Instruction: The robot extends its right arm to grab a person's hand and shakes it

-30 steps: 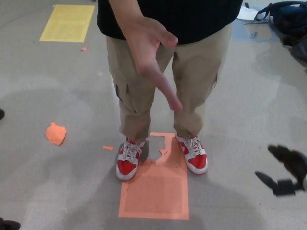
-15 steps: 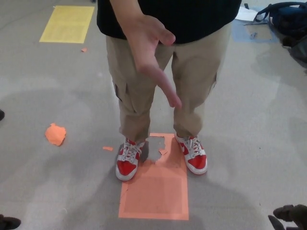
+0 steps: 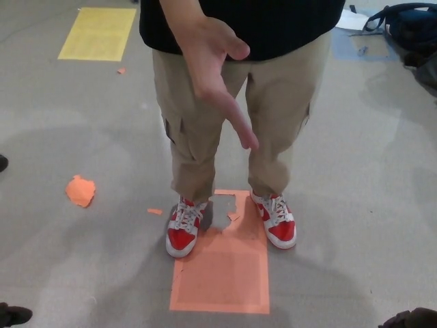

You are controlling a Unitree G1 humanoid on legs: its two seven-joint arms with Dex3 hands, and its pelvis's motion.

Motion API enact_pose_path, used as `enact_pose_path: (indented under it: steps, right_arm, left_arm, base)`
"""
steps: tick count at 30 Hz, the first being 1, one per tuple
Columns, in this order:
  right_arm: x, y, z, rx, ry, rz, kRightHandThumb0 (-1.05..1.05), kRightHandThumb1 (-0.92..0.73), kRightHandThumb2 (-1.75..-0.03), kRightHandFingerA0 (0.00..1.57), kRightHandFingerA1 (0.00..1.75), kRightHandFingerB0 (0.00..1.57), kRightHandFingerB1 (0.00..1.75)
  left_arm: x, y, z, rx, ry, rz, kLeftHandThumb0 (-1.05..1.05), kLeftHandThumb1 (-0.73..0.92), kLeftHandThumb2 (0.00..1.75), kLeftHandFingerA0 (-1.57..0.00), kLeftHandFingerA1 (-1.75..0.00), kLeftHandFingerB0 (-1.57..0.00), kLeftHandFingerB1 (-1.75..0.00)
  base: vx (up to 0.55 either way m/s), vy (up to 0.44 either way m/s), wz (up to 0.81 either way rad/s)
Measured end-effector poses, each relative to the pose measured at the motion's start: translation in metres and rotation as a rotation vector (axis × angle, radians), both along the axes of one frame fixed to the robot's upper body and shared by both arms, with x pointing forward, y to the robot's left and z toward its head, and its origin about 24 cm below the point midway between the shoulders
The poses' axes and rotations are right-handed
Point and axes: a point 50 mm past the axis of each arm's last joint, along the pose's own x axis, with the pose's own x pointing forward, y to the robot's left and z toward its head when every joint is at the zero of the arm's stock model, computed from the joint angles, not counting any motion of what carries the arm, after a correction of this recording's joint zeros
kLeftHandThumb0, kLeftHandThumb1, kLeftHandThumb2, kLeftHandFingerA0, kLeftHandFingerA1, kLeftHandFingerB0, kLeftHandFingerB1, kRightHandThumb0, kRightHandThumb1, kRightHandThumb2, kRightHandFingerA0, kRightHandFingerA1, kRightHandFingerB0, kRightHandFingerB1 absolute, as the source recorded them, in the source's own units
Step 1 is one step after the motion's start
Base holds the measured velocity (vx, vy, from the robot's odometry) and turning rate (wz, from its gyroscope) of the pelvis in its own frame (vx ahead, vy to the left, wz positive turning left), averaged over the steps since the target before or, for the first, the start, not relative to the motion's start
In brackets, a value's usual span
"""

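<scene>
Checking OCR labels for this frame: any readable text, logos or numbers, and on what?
No text reads in this frame.
Yellow sheet on the floor: faint marks, too blurred to read.
Orange sheet under the person's red shoes: no print visible.
Black shirt and tan trousers: no logo or label visible.
Papers by the bag: too small to tell.

orange sheet (image 3: 220, 270) on grey floor (image 3: 355, 178), centre near, far edge torn. Red-white sneakers (image 3: 183, 229) at its far corners. Crumpled orange scrap (image 3: 80, 190) left. Yellow sheet (image 3: 97, 33) far left. Dark bag (image 3: 410, 27) far right.
</scene>
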Motion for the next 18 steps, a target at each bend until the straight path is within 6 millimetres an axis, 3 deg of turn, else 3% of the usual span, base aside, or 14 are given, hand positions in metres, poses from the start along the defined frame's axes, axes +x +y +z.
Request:
enact_pose_path:
  steps: [1,2,4,5,6,7,8,9,14,15,17,18]
  right_arm:
    - [-0.0001,0.0001,-0.0001,-0.001,0.002,0.002,-0.89,-0.88,-1.19,0.02,0.31,0.15,0.29]
    - [-0.0002,0.0001,-0.0002,-0.003,0.004,0.005,-0.76,-0.79,-1.15,0.04,0.43,0.06,0.37]
    - [-0.0005,0.0002,-0.0004,-0.004,0.008,0.009,-0.76,-0.81,-1.15,0.06,0.43,0.05,0.37]
    - [-0.0005,0.0003,-0.0004,-0.005,0.008,0.011,-0.86,-0.87,-0.86,0.10,0.33,0.10,0.29]
    - [-0.0006,0.0003,-0.0004,-0.008,0.009,0.016,-0.76,-0.80,-1.16,0.07,0.44,0.05,0.38]
    - [-0.0006,0.0003,-0.0004,-0.011,0.011,0.019,-0.76,-0.80,-1.16,0.07,0.44,0.05,0.38]
    - [-0.0006,0.0001,-0.0004,-0.013,0.011,0.022,-0.76,-0.79,-1.14,0.08,0.45,0.02,0.36]
    - [-0.0003,-0.0012,0.0003,-0.017,0.011,0.021,-0.77,-0.92,-0.78,0.11,0.31,0.08,0.26]
    - [-0.0004,-0.0056,0.0018,-0.022,0.011,0.003,-0.78,-0.92,-0.77,0.12,0.31,0.09,0.26]
    - [-0.0014,-0.0059,0.0012,-0.023,0.014,0.002,-0.82,-0.82,-1.15,0.13,0.46,0.04,0.36]
    - [-0.0039,-0.0065,-0.0004,-0.023,0.022,-0.001,-0.84,-0.85,-1.17,0.15,0.47,0.01,0.38]
    - [-0.0048,-0.0066,-0.0009,-0.024,0.024,0.000,-0.82,-0.82,-1.16,0.12,0.45,0.00,0.37]
  left_arm:
    - [0.0001,0.0000,0.0001,0.000,0.000,0.000,-0.48,0.83,0.64,-0.36,-0.38,-0.27,-0.33]
    - [0.0003,0.0000,0.0001,0.000,0.000,0.000,-0.48,0.83,0.64,-0.38,-0.39,-0.26,-0.33]
    - [0.0007,0.0000,0.0003,0.000,0.000,0.001,-0.48,0.83,0.64,-0.36,-0.38,-0.27,-0.33]
    - [0.0009,-0.0001,0.0003,0.001,0.000,0.000,-0.47,0.83,0.64,-0.35,-0.38,-0.27,-0.33]
    - [0.0014,-0.0003,0.0006,0.001,-0.001,-0.002,-0.48,0.83,0.64,-0.35,-0.38,-0.28,-0.34]
    - [0.0023,-0.0005,0.0010,0.001,-0.003,-0.002,-0.48,0.83,0.64,-0.35,-0.38,-0.28,-0.34]
    - [0.0034,-0.0007,0.0014,0.001,-0.005,-0.003,-0.46,0.83,0.64,-0.35,-0.37,-0.28,-0.33]
    - [0.0061,-0.0018,0.0023,-0.001,-0.010,-0.004,-0.46,0.83,0.64,-0.36,-0.39,-0.28,-0.33]
    - [0.0079,-0.0054,0.0005,-0.008,-0.006,-0.007,-0.46,0.83,0.64,-0.35,-0.39,-0.28,-0.34]
    - [0.0077,-0.0056,0.0002,-0.008,-0.005,-0.008,-0.45,0.82,0.64,-0.34,-0.37,-0.28,-0.33]
    - [0.0066,-0.0054,-0.0006,-0.008,0.000,-0.007,-0.46,0.83,0.64,-0.34,-0.37,-0.29,-0.33]
    - [0.0060,-0.0053,-0.0010,-0.008,0.003,-0.006,-0.48,0.64,0.97,-0.33,-0.54,-0.17,-0.45]
  base:
    - [0.00,0.000,0.00]
    - [0.00,0.000,0.00]
    - [0.00,0.000,0.00]
    - [0.00,0.000,0.00]
    - [0.00,0.000,0.00]
    - [0.00,0.000,0.00]
    - [0.00,0.000,0.00]
    - [0.00,0.000,0.00]
    - [0.00,0.000,0.00]
    - [0.00,0.000,0.00]
    - [0.00,0.000,0.00]
    - [0.00,0.000,0.00]
